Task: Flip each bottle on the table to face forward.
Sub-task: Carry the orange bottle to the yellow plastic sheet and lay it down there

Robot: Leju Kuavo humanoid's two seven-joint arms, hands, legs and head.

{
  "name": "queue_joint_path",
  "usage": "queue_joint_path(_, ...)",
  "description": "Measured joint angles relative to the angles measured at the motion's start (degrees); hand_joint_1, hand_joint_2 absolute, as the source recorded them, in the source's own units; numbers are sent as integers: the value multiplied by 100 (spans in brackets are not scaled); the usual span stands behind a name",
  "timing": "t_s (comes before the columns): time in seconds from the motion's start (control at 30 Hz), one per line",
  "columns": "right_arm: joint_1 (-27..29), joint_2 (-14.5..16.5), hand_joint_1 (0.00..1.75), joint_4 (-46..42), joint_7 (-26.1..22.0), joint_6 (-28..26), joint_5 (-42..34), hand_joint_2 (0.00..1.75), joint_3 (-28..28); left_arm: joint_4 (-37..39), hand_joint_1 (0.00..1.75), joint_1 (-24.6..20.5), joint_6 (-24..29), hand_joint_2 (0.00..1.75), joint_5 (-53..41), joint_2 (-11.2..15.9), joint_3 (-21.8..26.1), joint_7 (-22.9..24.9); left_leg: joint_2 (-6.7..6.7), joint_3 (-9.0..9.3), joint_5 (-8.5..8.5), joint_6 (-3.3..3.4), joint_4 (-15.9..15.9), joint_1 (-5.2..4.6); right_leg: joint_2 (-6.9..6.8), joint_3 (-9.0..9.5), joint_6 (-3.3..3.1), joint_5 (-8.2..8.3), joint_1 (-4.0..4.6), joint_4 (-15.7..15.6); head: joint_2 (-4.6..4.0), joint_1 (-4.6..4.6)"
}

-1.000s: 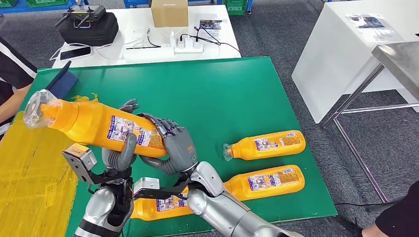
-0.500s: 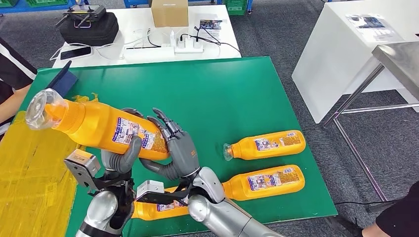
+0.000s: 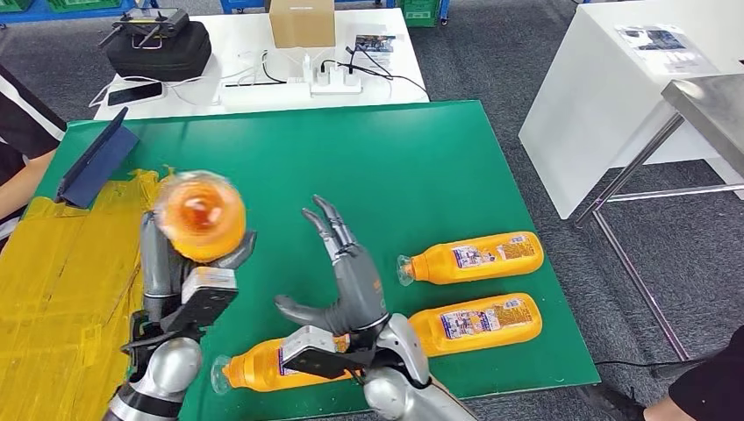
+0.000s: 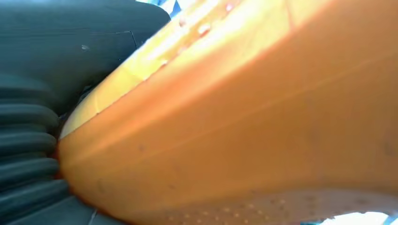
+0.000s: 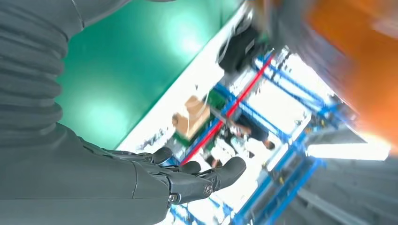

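The left hand (image 3: 162, 263) was raised at about 9 o'clock of the right hand, fingers wrapped around a bottle (image 3: 200, 215) whose cap end pointed at the camera. The right hand (image 3: 346, 281) stood apart from it, palm toward 9 o'clock, fingers (image 3: 326, 219) spread and extended toward 11 o'clock, holding nothing.

Non-task stuff: yellow sheet (image 3: 53, 298) covers the near-left of the green tabletop (image 3: 368, 167), dark blue folder (image 3: 95, 165) at its far end. White table (image 3: 263, 66) behind carries black case (image 3: 158, 48) with a controller (image 3: 145, 22) on top, cardboard box (image 3: 301, 22), power strip (image 3: 329, 83) with cables, phone (image 3: 133, 93). Second white table (image 3: 614, 96) and steel bench (image 3: 711, 105) to the right. A person's sleeve (image 3: 22, 123) at left edge.
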Motion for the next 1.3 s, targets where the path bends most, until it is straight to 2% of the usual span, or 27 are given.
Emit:
queue_joint_path(0.13,505,-315,0,-1031,147,286,157,175,-486,137,175,47,-92,175,-2213,301,170,880,-2,-1,-1,1,0,-1,-1,-8,0,-1,-1,-1,0,1)
queue_joint_path(0.2,733,-467,0,-1457,218,316,331,175,-788,269,175,38,-295,175,-3015,484,161,1396,-3,-2,-2,1,0,-1,-1,-25,0,-2,-1,-2,0,1)
queue_joint_path(0.3,978,-661,0,-1878,384,317,694,175,-1182,641,175,-173,-773,175,-3377,909,-22,2246,1,0,-4,0,0,0,0,-52,-1,-1,-1,-2,0,0)
queue_joint_path(0.33,1053,-738,0,-1987,455,334,821,175,-1298,837,175,-288,-974,175,-3342,1053,-77,2350,1,2,-4,-1,-1,0,1,-54,-1,-1,0,-2,0,-1)
queue_joint_path(0.37,1131,-829,0,-2100,523,355,945,175,-1424,1070,175,-404,-1189,175,-3277,1193,-111,2384,1,4,-4,-2,-1,1,1,-53,-2,0,1,-1,0,-1)
queue_joint_path(0.43,1241,-965,0,-2234,593,396,1058,175,-1598,1443,175,-544,-1438,175,-3098,1346,-75,2133,2,4,-1,-2,-1,2,1,-40,-1,1,2,0,0,-1)
queue_joint_path(0.57,1384,-1150,0,-2410,619,435,1109,175,-1834,1948,175,-717,-1538,175,-2969,1543,-45,1936,3,-1,4,-1,0,1,2,-6,2,6,1,2,0,-2)
queue_joint_path(0.77,1517,-1380,0,-2519,788,421,1301,175,-2115,2641,175,-1017,-1925,175,-2988,1722,47,2123,1,-4,2,-1,0,0,2,-7,2,3,0,0,0,-1)
queue_joint_path(0.97,1593,-1525,0,-2513,817,464,1348,175,-2399,3701,175,-1485,-2039,175,-3062,1803,165,2314,1,-3,2,-2,0,1,1,-41,-1,1,1,0,0,0)
queue_joint_path(1.0,1592,-1536,0,-2503,821,488,1367,175,-2422,3862,160,-1563,-2050,175,-3065,1802,172,2336,1,-3,3,-1,0,2,2,-37,-1,1,1,0,0,0)
queue_joint_path(1.03,1591,-1546,0,-2489,827,519,1386,175,-2437,4014,138,-1636,-2061,175,-3067,1799,175,2356,1,-3,3,-1,0,2,2,-32,0,2,1,0,0,0)
queue_joint_path(1.13,1583,-1595,0,-2406,868,668,1404,175,-2475,4453,94,-1860,-2076,175,-3049,1775,189,2371,0,-4,6,0,0,1,1,-14,2,4,0,1,0,-1)
queue_joint_path(1.17,1575,-1623,0,-2362,887,725,1398,175,-2491,4574,89,-1925,-2077,175,-3044,1759,192,2360,-1,-4,7,1,0,1,1,-10,3,5,0,1,0,0)
queue_joint_path(1.23,1534,-1702,0,-2226,918,854,1427,175,-2539,4815,68,-2051,-2097,175,-3071,1714,192,2341,-2,-5,8,3,0,-1,0,-4,3,5,-1,1,0,0)
queue_joint_path(1.3,1475,-1796,0,-2048,931,971,1493,175,-2593,5026,68,-2159,-2126,175,-3121,1664,185,2339,-1,-6,8,3,1,-3,0,-2,4,5,-3,1,0,0)
